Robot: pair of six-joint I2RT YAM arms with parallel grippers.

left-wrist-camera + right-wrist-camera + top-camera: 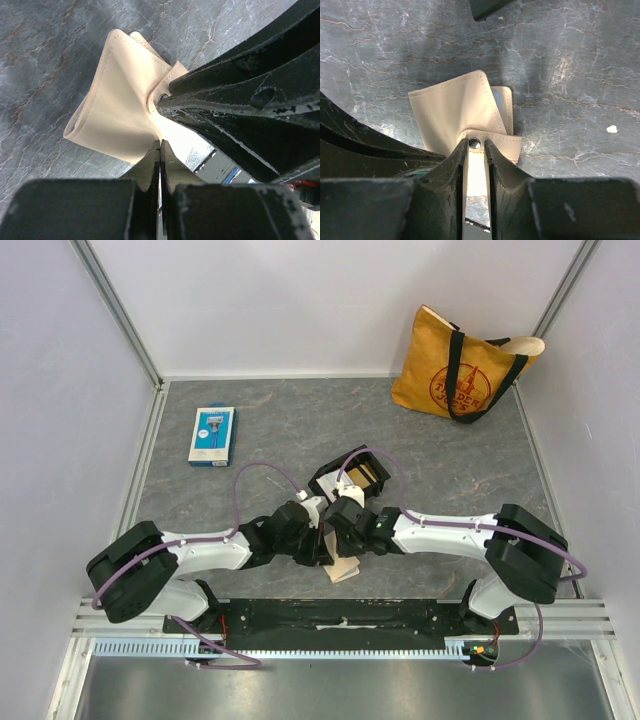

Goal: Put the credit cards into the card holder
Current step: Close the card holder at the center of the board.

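Note:
The tan card holder (343, 568) hangs half open just above the grey table, between both grippers. My left gripper (160, 146) is shut on the lower edge of the card holder (117, 110). My right gripper (476, 143) has its jaws a little apart on either side of the holder's snap tab (492, 140), so it is open. A grey-blue credit card (498, 102) shows its edge inside the card holder (455, 107). More credit cards (366, 478), gold-coloured on top, lie in a small black tray (336, 480) just behind the grippers.
A blue-and-white flat package (212, 435) lies at the back left. A yellow tote bag (462, 368) leans on the back right wall. The tray's corner (485, 7) shows at the top of the right wrist view. White walls close in three sides.

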